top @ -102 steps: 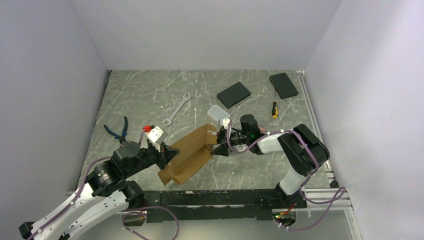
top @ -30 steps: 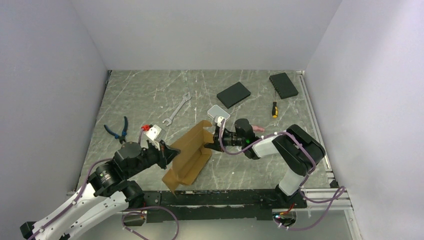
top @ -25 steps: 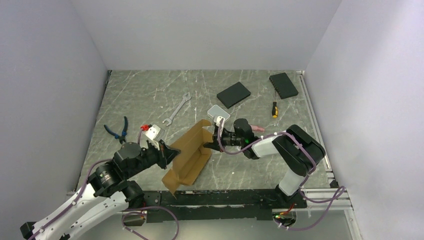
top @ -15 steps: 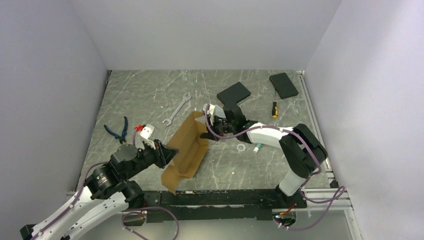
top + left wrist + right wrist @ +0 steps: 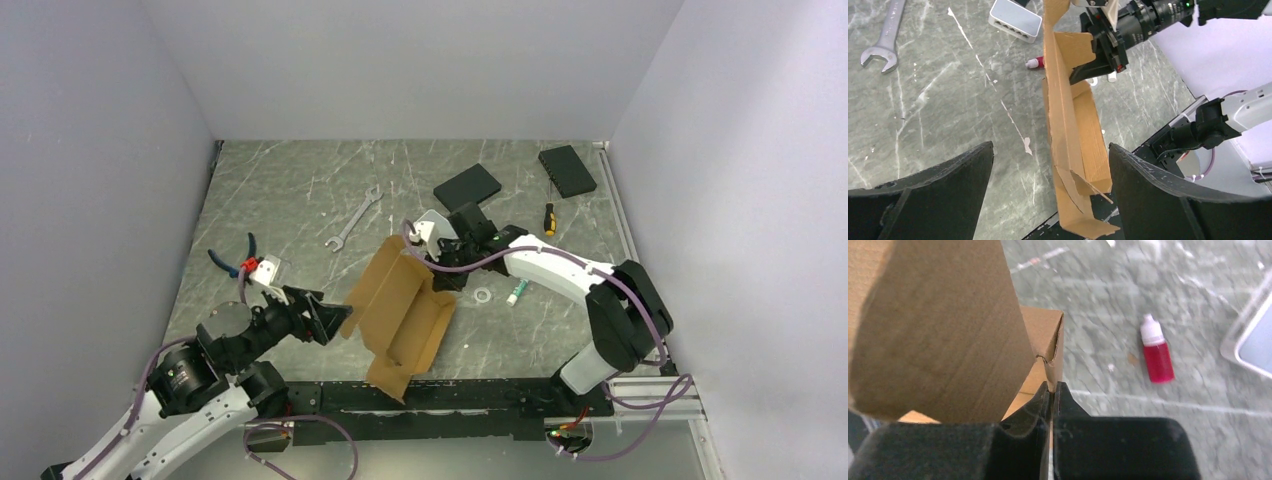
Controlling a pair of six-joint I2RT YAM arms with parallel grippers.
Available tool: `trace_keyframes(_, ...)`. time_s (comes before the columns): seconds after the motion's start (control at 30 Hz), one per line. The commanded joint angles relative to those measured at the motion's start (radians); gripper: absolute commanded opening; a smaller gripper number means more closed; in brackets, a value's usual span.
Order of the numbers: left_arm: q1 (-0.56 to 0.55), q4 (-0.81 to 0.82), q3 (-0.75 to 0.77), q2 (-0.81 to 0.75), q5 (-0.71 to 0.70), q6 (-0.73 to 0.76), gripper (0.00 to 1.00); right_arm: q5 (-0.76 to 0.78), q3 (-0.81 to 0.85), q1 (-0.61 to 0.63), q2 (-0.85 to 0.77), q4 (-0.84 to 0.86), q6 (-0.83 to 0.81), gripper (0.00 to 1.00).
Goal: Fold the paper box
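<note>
**A:** Since a second ago the left claw has let go. It was clamped on the paper box then. Now its jaws are spread wide, just short of the cardboard and not touching it.

**B:** And the box itself?

**A:** It has swung round and slid toward the near edge of the bench. It stands tilted on edge between the two arms, showing more of its open inside. The right claw is pinched tight on the thin edge of an upper flap.

**B:** Handling notes?

**A:** My judgement is that it's light, with stiff panels that give only at the creases. A one-point pinch will likely let it pivot. The flap corner by the pinch looks slightly torn, so the edges are fragile.

**B:** Where should it be held?

**A:** Probably on a wall edge near a crease, with the opposite side braced.
</note>
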Motion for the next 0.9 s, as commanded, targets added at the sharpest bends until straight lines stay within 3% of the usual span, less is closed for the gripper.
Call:
trace_keyframes(0.0, -0.004, -0.013, 0.017, 0.006, -0.056, -0.046, 0.90, 0.198, -0.035, -0.015, -0.039, -0.075, -0.022, 0.00)
trace_keyframes(0.2, -0.004, -0.033, 0.021, 0.041, -0.075, -0.090, 0.90, 0.342, -0.032, -0.021, 0.013, -0.024, 0.041, 0.01)
trace_keyframes(0.57, -0.005, 0.003, -0.031, 0.023, -0.063, -0.141, 0.90, 0.372, -0.032, -0.021, 0.072, -0.007, 0.072, 0.26)
trace_keyframes(0.77, -0.005, 0.012, -0.033, 0.034, -0.051, -0.145, 0.89, 0.401, -0.033, -0.019, 0.090, -0.003, 0.069, 0.25)
trace_keyframes(0.8, -0.003, 0.011, -0.033, 0.035, -0.051, -0.144, 0.89, 0.412, -0.036, -0.018, 0.092, 0.002, 0.068, 0.21)
trace_keyframes(0.87, -0.005, 0.017, -0.033, 0.035, -0.049, -0.145, 0.89, 0.463, -0.045, -0.012, 0.096, 0.026, 0.076, 0.00)
